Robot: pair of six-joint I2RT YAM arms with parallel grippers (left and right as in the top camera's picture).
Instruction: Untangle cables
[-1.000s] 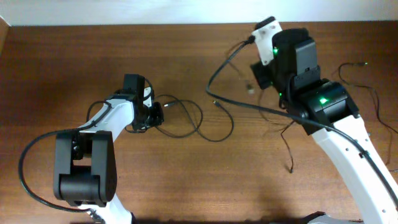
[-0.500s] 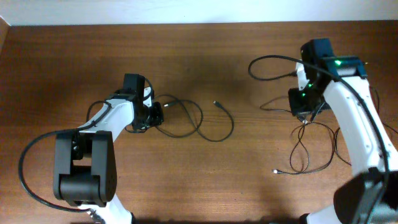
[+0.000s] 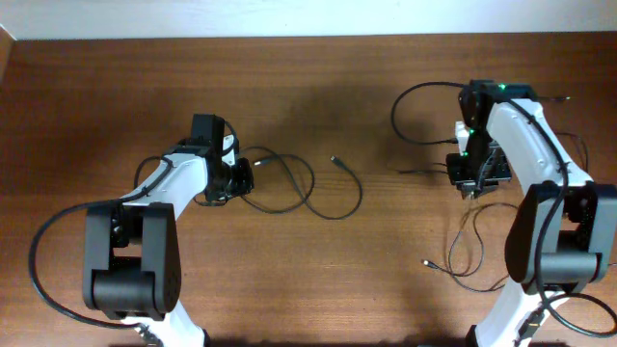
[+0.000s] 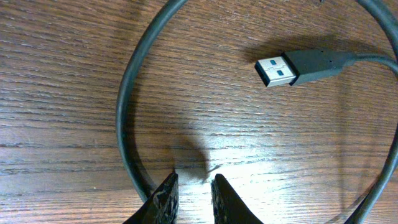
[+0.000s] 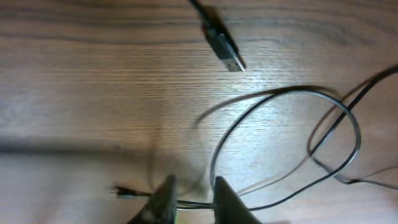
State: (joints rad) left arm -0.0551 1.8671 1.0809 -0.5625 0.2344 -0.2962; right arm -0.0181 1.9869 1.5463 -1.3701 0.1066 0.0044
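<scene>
One black cable (image 3: pixel 318 198) lies in loose loops at the table's middle, its plug tip (image 3: pixel 335 160) free. My left gripper (image 3: pixel 243 178) sits at that cable's left end. In the left wrist view its fingers (image 4: pixel 193 193) are nearly together with nothing between them. The cable's curve (image 4: pixel 127 106) passes just outside the left finger, and a USB plug (image 4: pixel 280 67) lies ahead. My right gripper (image 3: pixel 470 185) is opening around thin cables (image 5: pixel 193 202) that cross between its fingers (image 5: pixel 194 198). More thin cables (image 3: pixel 468 253) loop below it, and one more plug (image 5: pixel 227 55) lies ahead.
More thin cable runs along the right edge of the table (image 3: pixel 578 154). A loose plug tip (image 3: pixel 427 262) lies at the front right. The thick arm cables (image 3: pixel 415 96) arc above the right arm. A light wall edge borders the table's far side.
The right arm has swung from the back middle to the right side and lowered, dragging thin cables with it. The left arm and the middle cable have not moved.
</scene>
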